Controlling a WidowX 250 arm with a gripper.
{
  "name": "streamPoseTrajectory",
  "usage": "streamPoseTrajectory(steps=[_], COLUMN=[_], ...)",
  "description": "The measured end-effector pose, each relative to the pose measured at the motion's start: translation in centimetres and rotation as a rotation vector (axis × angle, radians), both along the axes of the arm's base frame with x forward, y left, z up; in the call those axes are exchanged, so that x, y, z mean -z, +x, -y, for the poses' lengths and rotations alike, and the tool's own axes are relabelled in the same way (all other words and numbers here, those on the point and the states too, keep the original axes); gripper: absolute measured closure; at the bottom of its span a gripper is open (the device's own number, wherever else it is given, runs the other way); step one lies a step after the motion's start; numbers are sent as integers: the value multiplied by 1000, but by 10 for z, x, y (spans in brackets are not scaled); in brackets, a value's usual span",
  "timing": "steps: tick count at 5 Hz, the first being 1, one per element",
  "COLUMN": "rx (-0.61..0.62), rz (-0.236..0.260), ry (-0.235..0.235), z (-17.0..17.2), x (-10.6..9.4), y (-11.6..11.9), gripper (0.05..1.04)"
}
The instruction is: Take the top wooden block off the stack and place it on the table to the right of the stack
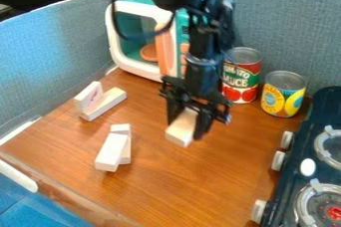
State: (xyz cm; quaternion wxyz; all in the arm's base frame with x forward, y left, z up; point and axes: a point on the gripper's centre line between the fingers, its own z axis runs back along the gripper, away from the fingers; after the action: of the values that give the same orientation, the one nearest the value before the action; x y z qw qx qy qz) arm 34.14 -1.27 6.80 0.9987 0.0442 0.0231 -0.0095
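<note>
I have one wooden block [182, 130] held in my gripper [186, 127], with one finger on each side of it. It is near the middle of the frame, over the brown table [180, 186]. So I think the picking-up part is done. I have not let the block go yet, and I can't tell if its bottom touches the table.

Four more blocks are out of my grip. At the left, a block with red marks [88, 96] stands on its side, right by a flat block [105, 104]. Lower down, a pale block [111, 152] lies partly over another block [124, 141].

Behind my gripper is a toy microwave [136, 8]. A red can [242, 76] and a yellow can [283, 94] stand to the right, near the black stove [301, 144].
</note>
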Motion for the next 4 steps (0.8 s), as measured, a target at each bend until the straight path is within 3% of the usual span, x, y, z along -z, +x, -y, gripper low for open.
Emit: streamPoseTrajectory(steps=[1,2,4], rx=[-17,-82,-173], rz=[-62,-74,-81], ry=[-72,-127,-135], z=[-5,-27,-50], x=[22,40,53], y=[-2,-1,-13], gripper=[489,489,436])
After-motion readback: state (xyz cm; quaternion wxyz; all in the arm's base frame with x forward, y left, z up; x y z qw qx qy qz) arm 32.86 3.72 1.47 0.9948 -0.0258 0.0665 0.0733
